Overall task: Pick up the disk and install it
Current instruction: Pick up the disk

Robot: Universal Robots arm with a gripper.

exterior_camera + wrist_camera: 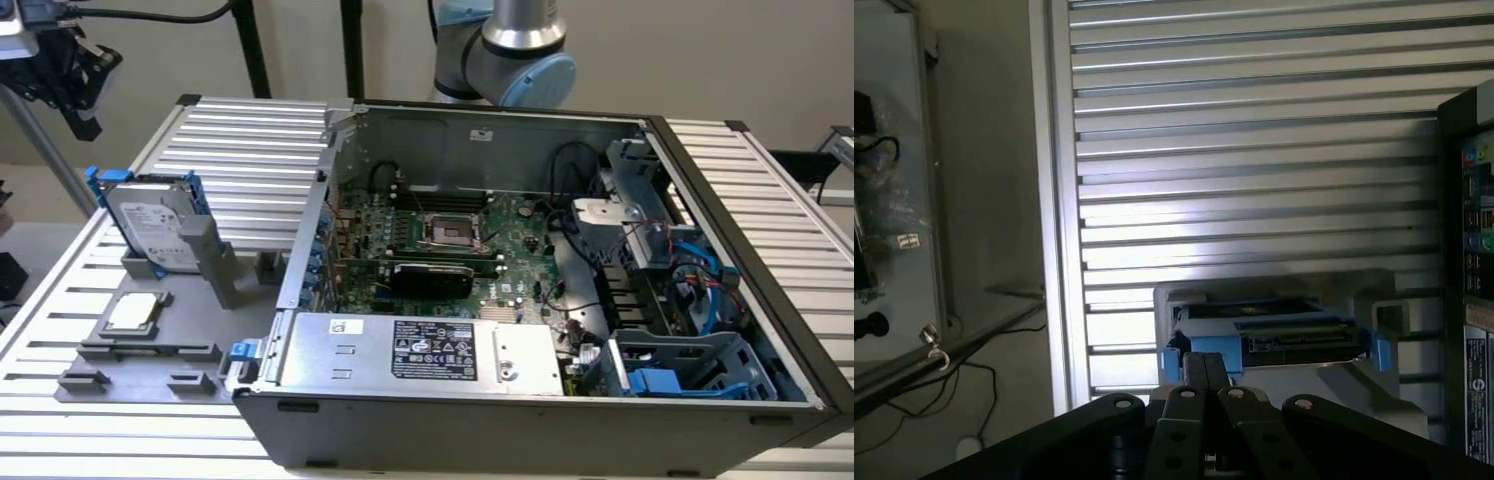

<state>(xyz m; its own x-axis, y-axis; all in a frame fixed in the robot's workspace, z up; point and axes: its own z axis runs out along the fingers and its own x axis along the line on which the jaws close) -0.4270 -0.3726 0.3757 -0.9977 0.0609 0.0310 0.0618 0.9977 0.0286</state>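
- Disk [147, 222] stands on its edge at the middle of the exterior view's left. It is slotted upright in a grey holder [203, 262], with its blue carrier frame [96, 188] showing along the sides. Standing it this way probably leaves the top edge free for a grasp from above.
- Seen from the wrist, the disk [1266, 335] sits ahead of the gripper [1211, 368] and right by its fingertips. Nothing touches it, so the pick-up has not begun.
- The two fingers look pressed together with nothing between them.
- A small square processor chip [134, 312] lies flat on the same grey fixture, just below the disk in the exterior view. It is a separate part.
- The open computer case [534, 435] fills the centre and right of the exterior view, lying on the slatted table [254, 140].
- A blue plastic drive cage [694, 368] sits in the case's lower right corner, well apart from the disk. It seems the likely place for the install.
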